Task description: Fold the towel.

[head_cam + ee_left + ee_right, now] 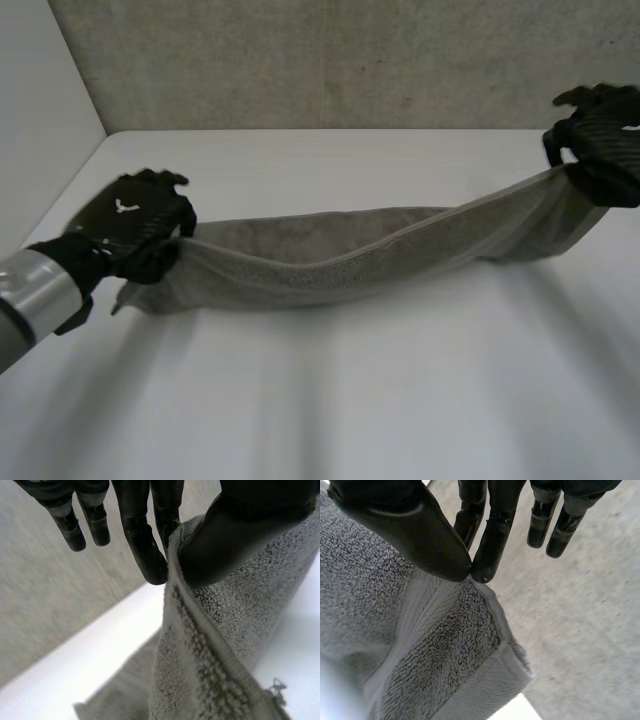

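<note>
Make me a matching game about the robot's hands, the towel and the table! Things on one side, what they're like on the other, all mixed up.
Things:
1. towel
2. left hand
3. right hand
4. table

What fits:
A. white
B. pinches the towel's end at the table's right side
C. grey, sagging between two hands
D. pinches the towel's end at the table's left side

Pairs: 1-C, 2-D, 3-B, 4-A
</note>
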